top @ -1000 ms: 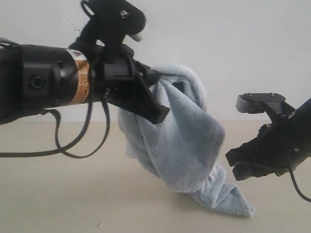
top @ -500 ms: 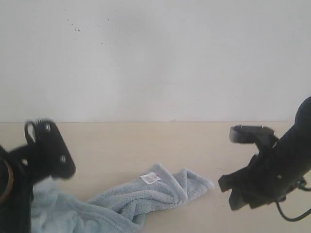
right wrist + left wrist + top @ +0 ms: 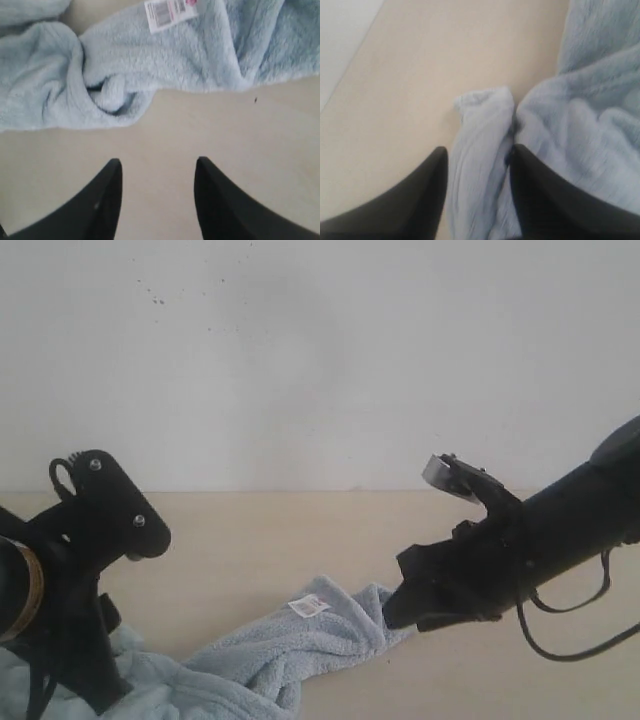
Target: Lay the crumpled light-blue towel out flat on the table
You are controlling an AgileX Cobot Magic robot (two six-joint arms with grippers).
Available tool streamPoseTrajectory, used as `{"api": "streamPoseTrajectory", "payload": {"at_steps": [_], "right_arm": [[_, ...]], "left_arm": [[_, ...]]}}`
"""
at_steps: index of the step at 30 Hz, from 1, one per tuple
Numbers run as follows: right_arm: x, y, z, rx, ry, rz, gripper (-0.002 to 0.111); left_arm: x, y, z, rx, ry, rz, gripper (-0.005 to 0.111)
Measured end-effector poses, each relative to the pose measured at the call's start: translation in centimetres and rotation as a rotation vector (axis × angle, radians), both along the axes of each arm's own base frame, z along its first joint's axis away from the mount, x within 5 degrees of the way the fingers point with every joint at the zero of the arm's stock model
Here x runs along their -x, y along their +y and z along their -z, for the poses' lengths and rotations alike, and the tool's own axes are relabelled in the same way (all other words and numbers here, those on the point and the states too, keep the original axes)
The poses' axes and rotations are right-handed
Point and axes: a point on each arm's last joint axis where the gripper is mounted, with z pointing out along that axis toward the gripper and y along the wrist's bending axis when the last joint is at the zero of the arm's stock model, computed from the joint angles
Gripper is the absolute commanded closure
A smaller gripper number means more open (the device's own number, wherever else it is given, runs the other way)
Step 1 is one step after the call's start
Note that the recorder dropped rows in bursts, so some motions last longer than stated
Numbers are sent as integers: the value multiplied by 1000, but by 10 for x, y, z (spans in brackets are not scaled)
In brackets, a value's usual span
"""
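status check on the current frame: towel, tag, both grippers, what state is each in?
towel: down on the table, bunched and twisted, not flat.
tag: face up, visible.
left gripper: open, empty, above the towel.
right gripper: open, empty, over bare table beside the towel.

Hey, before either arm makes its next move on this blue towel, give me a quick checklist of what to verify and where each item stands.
1. Towel flat on the table: not ok, it lies twisted and bunched.
2. Left gripper ready to grasp: ok, open and empty above the towel.
3. Right gripper on cloth: not ok, open over bare table, short of the towel's edge.
4. Tag corner found: ok, tag faces up near the right gripper.
5. Towel's left end free: cannot tell, it runs out of the exterior view.
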Motion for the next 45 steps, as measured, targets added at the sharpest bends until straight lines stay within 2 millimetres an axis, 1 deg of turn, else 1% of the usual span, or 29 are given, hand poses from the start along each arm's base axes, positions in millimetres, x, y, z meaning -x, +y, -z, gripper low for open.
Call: {"api": "streamPoseTrajectory", "payload": {"at_steps": [3, 6, 10, 12, 14, 17, 21, 25, 27, 29, 30, 31, 32, 35, 36, 39, 41, 43, 45], "right_arm": [[-17, 10, -8, -23, 4, 2, 64], [-41, 29, -20, -44, 7, -52, 64], [-77, 53, -25, 31, -92, -71, 64], [-92, 63, -18, 79, -136, -88, 64], [-102, 72, -6, 108, -151, -108, 64], [-111, 79, 11, 126, -155, -113, 64], [-118, 81, 33, 148, -147, -99, 64], [-118, 85, 54, 164, -108, -114, 64], [-115, 91, 67, 175, -97, -145, 64], [-112, 98, 78, 186, -96, -190, 64], [-110, 101, 81, 189, -95, -206, 66], [-108, 103, 83, 190, -94, -219, 71], [-107, 106, 85, 194, -97, -233, 78], [-105, 107, 84, 202, -104, -248, 109], [-105, 107, 83, 208, -106, -252, 108], [-105, 104, 76, 240, -119, -252, 108], [-106, 101, 66, 279, -139, -237, 108], [-107, 95, 50, 333, -178, -215, 108], [-108, 87, 29, 401, -229, -172, 108]], "left_arm": [[-1, -8, -1, 98, -11, 30, 50], [-1, -10, -1, 127, -12, 34, 50], [-3, -11, -7, 134, -25, 10, 50], [-4, -11, -10, 133, -30, -7, 50], [-5, -10, -11, 133, -32, -12, 50], [-5, -11, -11, 153, -30, -21, 50], [-5, -13, -11, 191, -34, -27, 50], [-4, -16, -11, 229, -25, -26, 50], [-3, -19, -10, 293, -6, -43, 50], [0, -26, -8, 405, 35, -46, 51], [2, -30, -7, 457, 59, -37, 54], [5, -34, -4, 509, 84, -10, 58], [8, -38, 0, 555, 106, 21, 65], [14, -44, 6, 640, 142, 81, 97], [15, -45, 6, 649, 145, 89, 102], [16, -46, 7, 648, 149, 109, 103], [16, -46, 7, 646, 150, 113, 103], [15, -45, 8, 638, 150, 111, 103], [13, -42, 8, 624, 142, 109, 103]]}}
